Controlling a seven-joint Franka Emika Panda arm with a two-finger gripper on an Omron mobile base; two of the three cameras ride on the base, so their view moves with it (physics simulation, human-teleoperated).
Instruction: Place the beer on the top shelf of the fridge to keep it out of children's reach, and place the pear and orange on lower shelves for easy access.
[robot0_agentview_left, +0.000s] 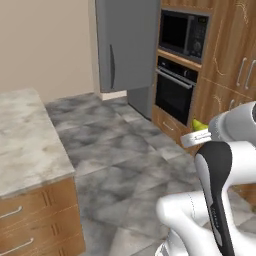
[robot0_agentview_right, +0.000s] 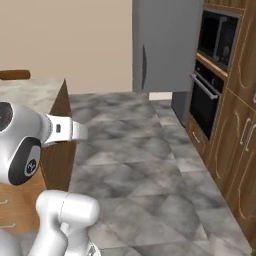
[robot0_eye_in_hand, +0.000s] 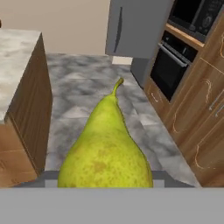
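Observation:
The yellow-green pear stands large in the hand view with its stem pointing up, and my gripper is shut on its lower part; the fingertips are hidden behind it. The pear's tip also peeks out beyond my wrist in the left base view. The grey fridge stands far ahead across the floor, with its dark handle on a grey panel facing me. That panel hides the top shelf and the lower shelves. The beer and the orange are out of view.
A marble-topped island with wooden drawers lies to my left. Wooden cabinets with a built-in oven and microwave line the right side. A grey tiled floor runs between them toward the fridge.

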